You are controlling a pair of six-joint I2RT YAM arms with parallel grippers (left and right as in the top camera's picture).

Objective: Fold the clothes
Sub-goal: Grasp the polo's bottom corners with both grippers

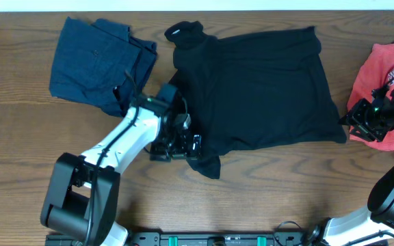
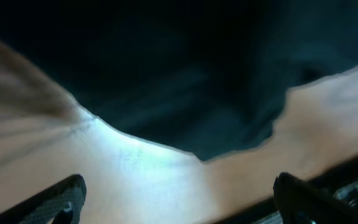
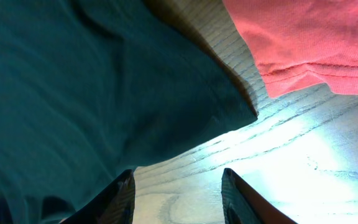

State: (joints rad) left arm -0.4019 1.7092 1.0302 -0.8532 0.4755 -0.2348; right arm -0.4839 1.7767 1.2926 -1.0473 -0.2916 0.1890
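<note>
Dark wooden bench (image 1: 265, 198) carries three garments. A black T-shirt (image 1: 258, 89) lies spread in the middle, with its collar toward the far left and some creases. A navy garment (image 1: 94, 65) lies in a loose bundle at the far left. A coral-red T-shirt (image 1: 388, 75) with letters lies at the right edge, well apart from the navy one.

The left claw (image 2: 179, 202) is low at the near left corner of the black shirt. Its fingers are wide apart with only bare wood between them, and the hem is just beyond. The right claw (image 3: 178, 196) is at the near right corner, between the black and the red shirt. Its fingers are also apart, wood shows in the gap, and the black hem lies beside one finger.

I judge the shirt light, limp and not slippery. It will sag and wrinkle, so it is better to pinch both near corners at the hem and lift them together. No container is visible.
</note>
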